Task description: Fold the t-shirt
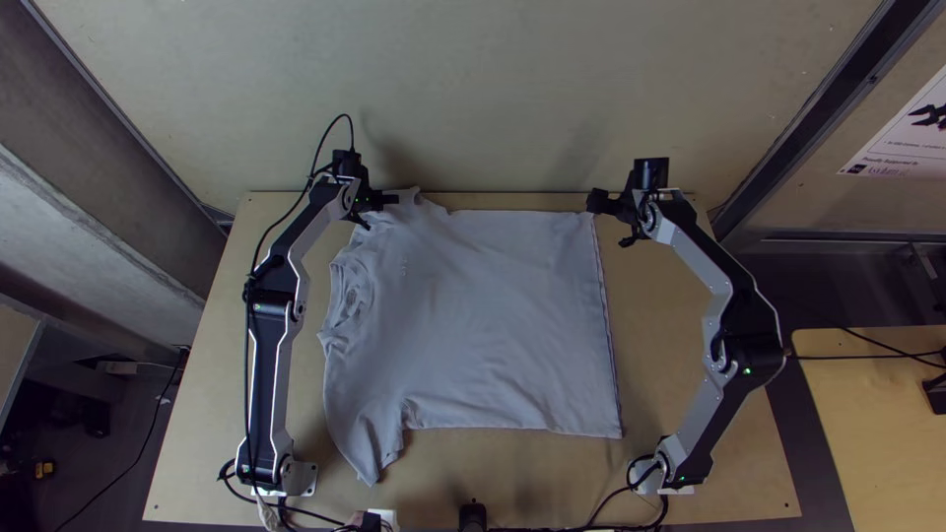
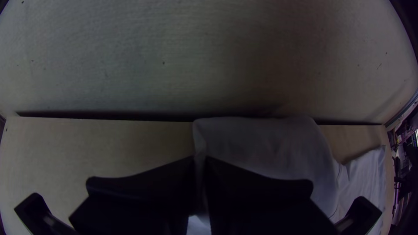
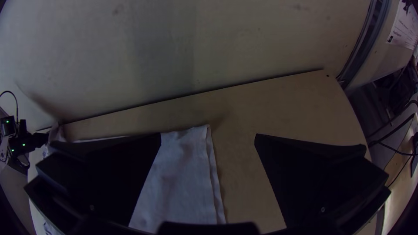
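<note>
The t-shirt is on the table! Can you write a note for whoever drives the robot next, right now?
Left gripper: shut on the t-shirt, at its far sleeve.
Right gripper: open, at the far hem corner, holding nothing.
T-shirt: spread on the table, collar toward the left arm, hem toward the right arm, near sleeve pointing to the table's near edge.
Done: shirt laid out, one sleeve gripped.
Left to do: all the main folds. Probably grip that hem corner next, then fold the far side over.

T-shirt [image 1: 493,315] on the table [image 1: 705,433], between both arms
</note>
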Available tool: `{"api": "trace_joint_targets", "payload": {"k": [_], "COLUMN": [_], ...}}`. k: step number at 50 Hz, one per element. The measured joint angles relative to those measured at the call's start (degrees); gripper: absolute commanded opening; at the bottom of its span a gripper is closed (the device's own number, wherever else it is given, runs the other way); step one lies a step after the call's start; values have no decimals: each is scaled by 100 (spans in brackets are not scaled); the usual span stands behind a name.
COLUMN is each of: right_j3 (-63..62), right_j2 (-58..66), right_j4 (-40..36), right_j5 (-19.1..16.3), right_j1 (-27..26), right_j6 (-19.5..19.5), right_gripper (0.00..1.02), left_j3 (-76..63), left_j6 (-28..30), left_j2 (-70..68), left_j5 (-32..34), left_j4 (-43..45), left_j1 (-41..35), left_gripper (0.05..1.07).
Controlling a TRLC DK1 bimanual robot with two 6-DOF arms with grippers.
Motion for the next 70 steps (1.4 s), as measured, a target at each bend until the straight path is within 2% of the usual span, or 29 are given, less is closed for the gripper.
{"api": "trace_joint_targets", "payload": {"k": [16, 29, 34, 45, 56, 61, 70], "right_j3": [1222, 2645, 3298, 3836, 3838, 3838, 3884], "right_j2": [1051, 2103, 2553, 2992, 3018, 3053, 3115], "right_j4": [-494, -1416, -1873, -2229, -2439, -2461, -2430], "right_j5": [-20, -20, -20, -17, -20, -17, 2], "right_j1": [0, 4, 4, 90, 291, 315, 243], "right_j6": [299, 428, 492, 601, 857, 874, 874], "right_gripper": [98, 98, 92, 92, 70, 47, 46], "left_j3": [0, 0, 0, 0, 0, 0, 0], "left_j6": [17, 61, 61, 61, 61, 63, 63], "left_j2": [-9, -59, -101, -157, -175, -175, -177], "left_j5": [2, 2, 0, 2, 2, 2, 2], "left_j4": [-26, -66, -76, -79, -85, -101, -142], "left_j1": [-9, -9, -7, 4, 31, 37, 42], "left_gripper": [8, 8, 8, 8, 8, 8, 8]}}
